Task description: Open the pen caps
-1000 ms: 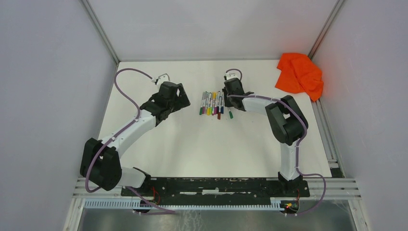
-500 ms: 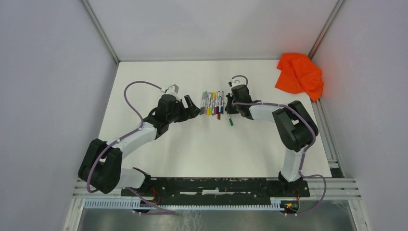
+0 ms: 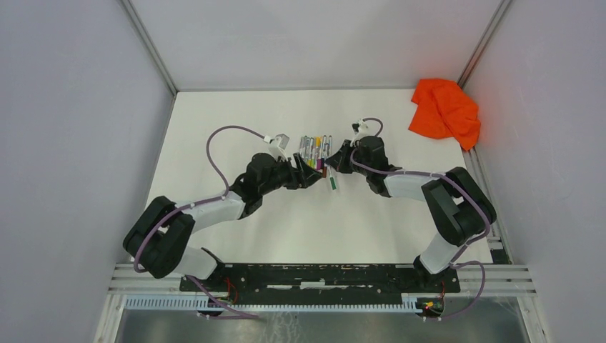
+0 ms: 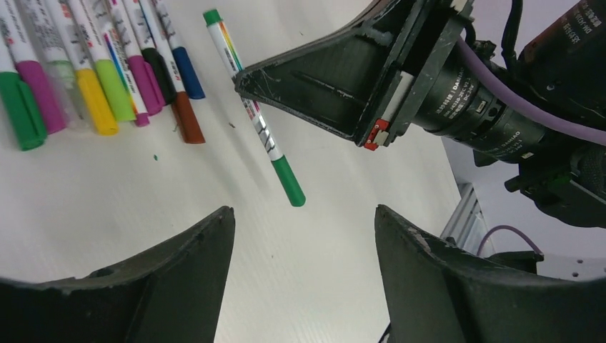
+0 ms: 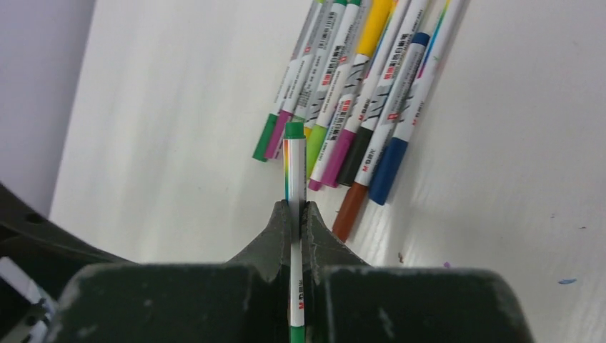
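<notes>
Nearest the bases, bare tabletop [image 3: 307, 229] fills the lower middle of the top view. Above it, at frame centre, the two arms bend inward and their tips nearly meet.

The left gripper [image 4: 304, 214] has its jaws spread with nothing between them. In its wrist view the two dark fingers sit at the bottom of the frame, and the green pen [image 4: 261, 128] hangs above the gap. The right gripper [image 5: 295, 214] is pressed together on that pen, pinching the white barrel about midway and holding it tilted, clear of the tabletop. The pen's green cap [image 4: 289, 180] is the lower end. It points toward the left gripper's spread jaws but is not yet between them.

Just beyond the grippers, the other pens [image 3: 315, 148] lie side by side in a tight row, all capped as far as can be seen. In the upper right of the top view an orange cloth [image 3: 444, 108] lies well apart.

The step in hand looks like the first uncapping: one arm presents the pen and the other is placed to take the cap. Next, the left gripper needs to advance until the cap sits between its fingers and close on the cap alone, not the barrel. It should then pull straight along the pen while the right grip holds firm. A skewed pull could twist the pen out of the pinch.
</notes>
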Controlling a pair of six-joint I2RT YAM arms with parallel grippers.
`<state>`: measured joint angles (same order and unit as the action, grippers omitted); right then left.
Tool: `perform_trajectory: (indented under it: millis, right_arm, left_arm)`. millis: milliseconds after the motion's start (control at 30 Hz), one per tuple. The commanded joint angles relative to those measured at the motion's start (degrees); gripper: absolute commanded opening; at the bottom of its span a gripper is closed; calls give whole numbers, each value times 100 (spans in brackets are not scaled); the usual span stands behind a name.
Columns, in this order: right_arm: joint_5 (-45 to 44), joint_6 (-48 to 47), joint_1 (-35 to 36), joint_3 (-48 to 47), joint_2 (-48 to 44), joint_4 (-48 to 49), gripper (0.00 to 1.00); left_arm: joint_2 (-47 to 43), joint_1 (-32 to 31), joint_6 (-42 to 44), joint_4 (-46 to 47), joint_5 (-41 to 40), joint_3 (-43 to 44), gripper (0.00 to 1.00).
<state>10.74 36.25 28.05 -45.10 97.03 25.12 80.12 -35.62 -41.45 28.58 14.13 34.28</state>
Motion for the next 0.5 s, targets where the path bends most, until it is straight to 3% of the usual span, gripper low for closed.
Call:
perform_trajectory:
  millis: [0,267,467]
  right_arm:
    - [340,917,-7,367,-289,1522,0]
    - [504,1795,-2,778,-261,2765,0]
    - [657,1886,-3,844,-192,2963,0]
  left_arm:
    - [278,-134,-378,892,263,-135,76]
    - [600,-287,-504,1256,317,-138,67]
    - [728,-304,-516,1295,295,-118,65]
